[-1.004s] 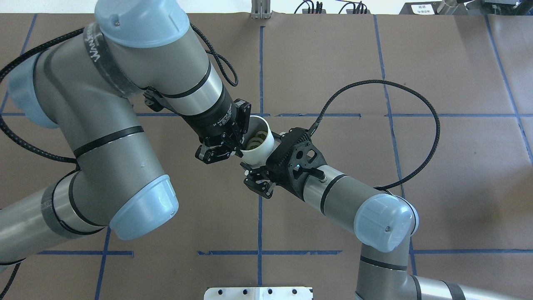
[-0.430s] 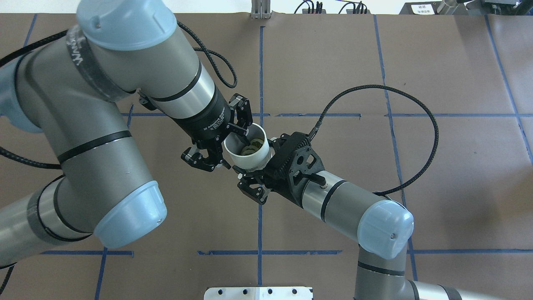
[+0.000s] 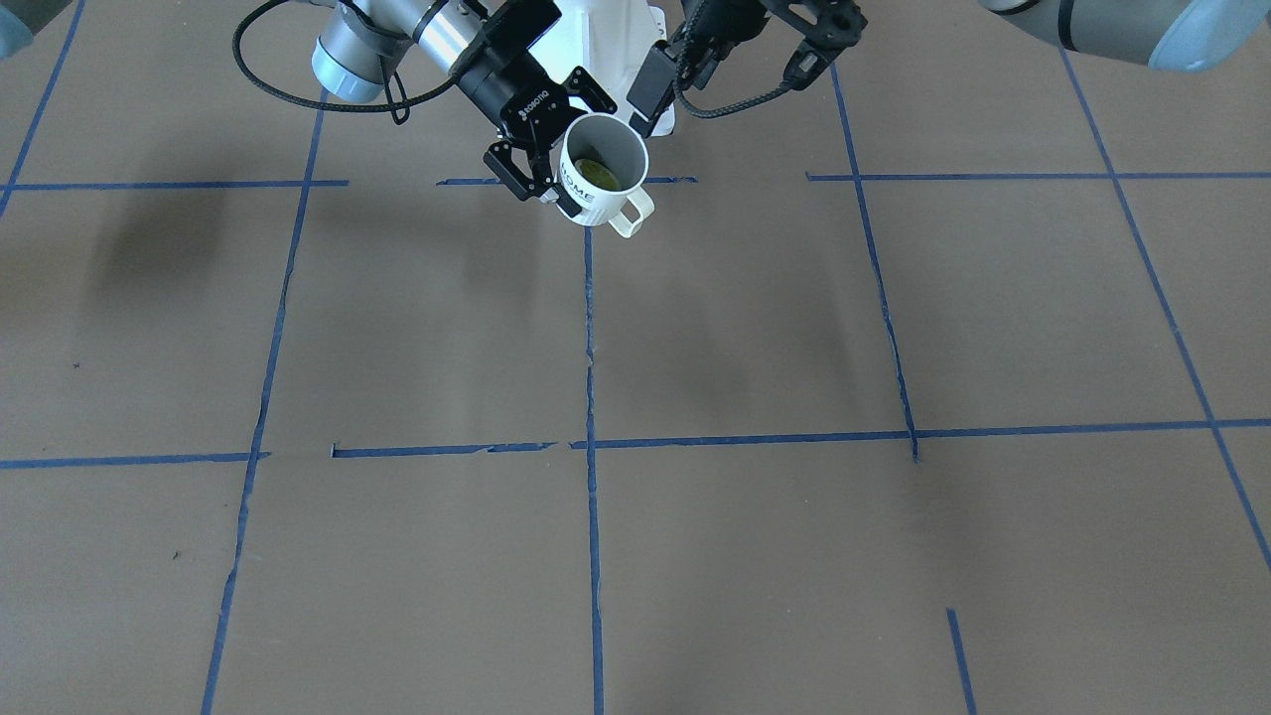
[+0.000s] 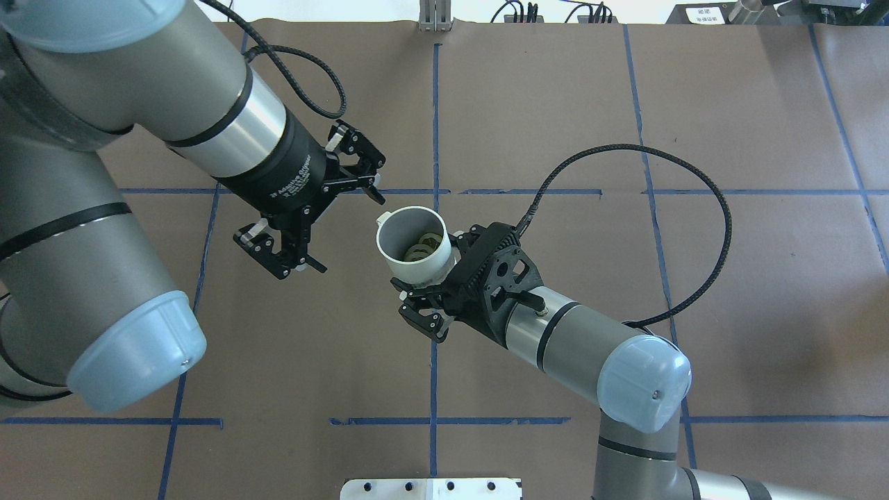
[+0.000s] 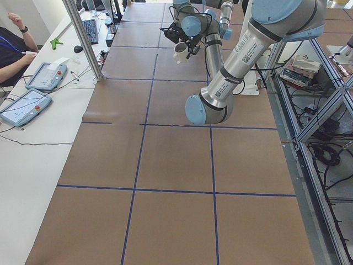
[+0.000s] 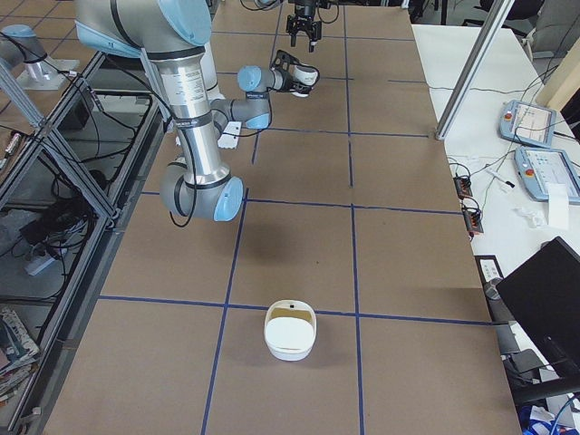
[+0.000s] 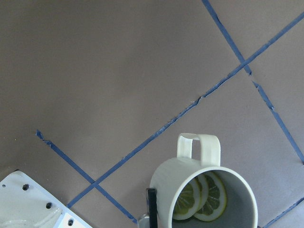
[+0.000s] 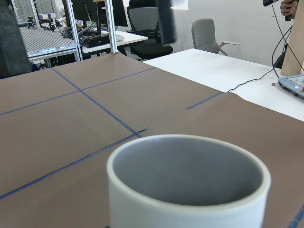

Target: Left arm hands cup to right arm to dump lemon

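The white "HOME" cup (image 4: 406,260) is held above the table near the centre, tilted a little, handle pointing away from the robot. My right gripper (image 4: 424,269) is closed around its body; in the front-facing view this gripper (image 3: 571,149) grips the cup (image 3: 586,199) from the left. Yellow-green lemon slices (image 4: 424,246) lie inside and also show in the front-facing view (image 3: 596,174) and the left wrist view (image 7: 205,199). My left gripper (image 4: 347,232) is open and empty, a short gap to the left of the cup.
A white container (image 6: 290,331) stands on the table well to the robot's right. The robot's white base plate (image 4: 430,488) is at the near edge. Blue tape lines (image 3: 591,447) cross the brown table cover. An operator (image 5: 14,41) and tablets are at the side bench.
My left gripper has opened, let go of the cup and drawn back to the left. The cup has passed to the right gripper, at about the same spot.
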Controlling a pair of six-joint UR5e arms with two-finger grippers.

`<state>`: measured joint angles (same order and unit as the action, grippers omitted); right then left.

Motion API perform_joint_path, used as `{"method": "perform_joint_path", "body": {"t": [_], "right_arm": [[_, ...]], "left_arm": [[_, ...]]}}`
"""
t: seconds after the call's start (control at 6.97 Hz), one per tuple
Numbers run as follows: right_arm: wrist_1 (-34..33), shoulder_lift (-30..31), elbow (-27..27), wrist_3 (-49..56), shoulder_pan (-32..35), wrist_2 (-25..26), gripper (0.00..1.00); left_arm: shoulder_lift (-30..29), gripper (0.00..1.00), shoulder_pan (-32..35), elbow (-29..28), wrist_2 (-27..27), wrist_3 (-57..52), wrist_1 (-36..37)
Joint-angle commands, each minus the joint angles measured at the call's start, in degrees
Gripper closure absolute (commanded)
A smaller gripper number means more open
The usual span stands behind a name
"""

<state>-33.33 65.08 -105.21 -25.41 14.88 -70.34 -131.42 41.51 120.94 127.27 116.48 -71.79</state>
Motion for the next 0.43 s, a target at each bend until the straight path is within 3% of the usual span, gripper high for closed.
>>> {"method": "perform_joint_path", "body": {"t": [0.0,0.29], "right_arm": [[-0.24,0.13,0.01,0.01,0.33,0.03,0.62],[-0.59,1.00,0.10,0.01,2.25,-0.06,0.66]], "left_arm": [[6.32,0.00,1.03,1.50,0.87,-10.51,1.21],[12.83,0.00,0.68,1.50,0.00,-26.49,1.65]]}}
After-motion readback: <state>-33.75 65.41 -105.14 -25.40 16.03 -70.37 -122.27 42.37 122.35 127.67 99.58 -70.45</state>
